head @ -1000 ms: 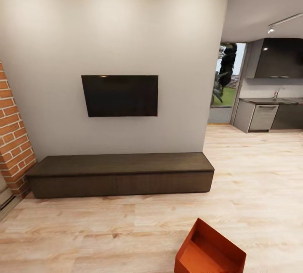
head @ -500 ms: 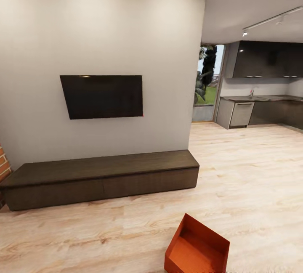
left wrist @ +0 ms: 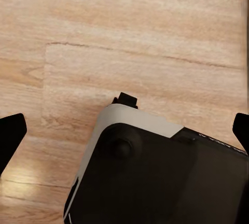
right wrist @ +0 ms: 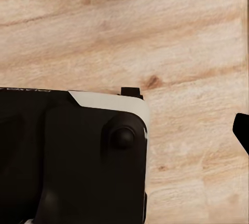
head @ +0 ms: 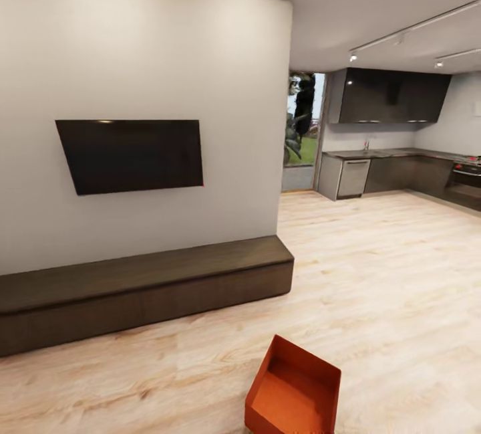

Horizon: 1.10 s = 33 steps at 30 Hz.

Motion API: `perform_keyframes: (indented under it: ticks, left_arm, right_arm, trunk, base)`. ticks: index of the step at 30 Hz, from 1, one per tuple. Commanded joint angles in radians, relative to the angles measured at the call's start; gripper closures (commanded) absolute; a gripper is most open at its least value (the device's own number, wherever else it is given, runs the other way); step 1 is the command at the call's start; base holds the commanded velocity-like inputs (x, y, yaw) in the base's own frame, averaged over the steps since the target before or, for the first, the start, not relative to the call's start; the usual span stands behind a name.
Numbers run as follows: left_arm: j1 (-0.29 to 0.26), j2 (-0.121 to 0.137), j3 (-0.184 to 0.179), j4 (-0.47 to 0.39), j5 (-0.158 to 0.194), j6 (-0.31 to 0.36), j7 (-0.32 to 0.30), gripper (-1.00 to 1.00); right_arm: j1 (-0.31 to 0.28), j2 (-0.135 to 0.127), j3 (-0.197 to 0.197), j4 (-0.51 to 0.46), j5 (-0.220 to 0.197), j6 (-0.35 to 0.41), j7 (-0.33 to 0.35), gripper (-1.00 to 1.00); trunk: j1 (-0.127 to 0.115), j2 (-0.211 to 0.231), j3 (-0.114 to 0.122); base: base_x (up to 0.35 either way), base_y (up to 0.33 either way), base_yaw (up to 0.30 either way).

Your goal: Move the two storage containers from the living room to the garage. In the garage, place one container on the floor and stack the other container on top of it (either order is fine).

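One orange-red storage container lies low in the head view on the light wood-plank floor of the living room, lidless and turned at an angle, its near end cut off by the picture's edge. In the left wrist view my left gripper hangs open, its two black fingertips far apart over the wood floor and my own black-and-white base. In the right wrist view my right gripper holds nothing, with one black fingertip at the picture's edge, set as wide as on the left.
A beige wall with a black TV stands ahead left, and a long low dark cabinet runs along its foot. The dark-cabinet kitchen opens at the back right, beside a glass door.
The whole head view has swung to the right. The wall, TV and cabinet slid left, the brick pillar left the picture, and more kitchen came in. The container drifted a little left.
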Motion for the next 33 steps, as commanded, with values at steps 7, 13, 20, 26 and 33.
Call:
perform_keyframes:
  ticks: [7, 13, 20, 26, 33]
  left_arm:
    - [-0.001, 0.000, 0.006, 0.000, 0.002, -0.001, 0.001, -1.00]
    - [-0.001, 0.000, 0.005, 0.000, 0.000, -0.001, 0.001, -1.00]
    - [-0.001, 0.000, 0.005, 0.000, 0.000, -0.001, 0.001, -1.00]
    - [-0.001, 0.000, 0.005, 0.000, 0.000, -0.001, 0.001, -1.00]
    - [-0.001, 0.000, 0.006, 0.000, 0.000, -0.001, 0.001, -1.00]
  right_arm:
    - [-0.002, -0.002, 0.004, 0.003, -0.003, -0.010, 0.001, -1.00]
    - [-0.002, -0.002, 0.006, 0.003, 0.000, -0.011, 0.000, -1.00]
    - [-0.002, -0.002, 0.006, 0.003, -0.001, -0.013, -0.001, -1.00]
    - [-0.002, -0.002, 0.004, 0.003, -0.003, -0.013, -0.001, -1.00]
    - [-0.002, -0.002, 0.005, 0.003, -0.002, -0.013, -0.002, -1.00]
  trunk:
    - [0.000, -0.002, -0.002]
    - [0.000, -0.002, -0.002]
    - [0.000, -0.002, -0.002]
    - [0.000, -0.002, -0.002]
    - [0.000, -0.002, -0.002]
  base:
    - [0.000, 0.000, -0.243]
    - [0.000, 0.000, -0.243]
    - [0.000, 0.000, -0.243]
    - [0.000, 0.000, -0.242]
    - [0.000, 0.000, -0.242]
